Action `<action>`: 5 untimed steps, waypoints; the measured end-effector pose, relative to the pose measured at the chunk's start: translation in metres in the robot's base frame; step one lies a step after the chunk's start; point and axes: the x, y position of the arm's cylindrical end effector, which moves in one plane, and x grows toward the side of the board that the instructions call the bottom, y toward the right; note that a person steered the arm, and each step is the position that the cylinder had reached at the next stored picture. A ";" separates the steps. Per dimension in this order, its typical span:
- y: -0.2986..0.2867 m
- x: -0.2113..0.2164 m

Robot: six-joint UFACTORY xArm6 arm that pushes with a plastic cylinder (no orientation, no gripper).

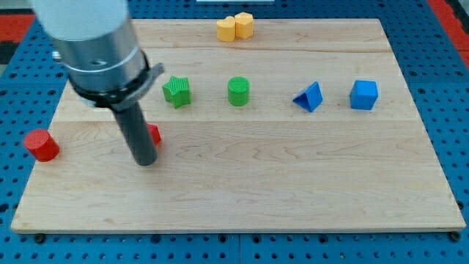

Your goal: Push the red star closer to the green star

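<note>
The green star (176, 91) lies on the wooden board toward the view's upper left. The red star (153, 135) is mostly hidden behind my rod; only a red edge shows at the rod's right side, below and left of the green star. My tip (146, 161) rests on the board right against the red star, at its lower left side.
A red cylinder (40, 145) sits at the board's left edge (44, 125). A green cylinder (238, 91), a blue triangular block (309, 97) and a blue cube (363, 94) stand in a row to the right. Two yellow blocks (234, 27) sit at the top edge.
</note>
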 end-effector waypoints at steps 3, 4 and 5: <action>-0.059 -0.020; -0.003 0.012; 0.003 0.001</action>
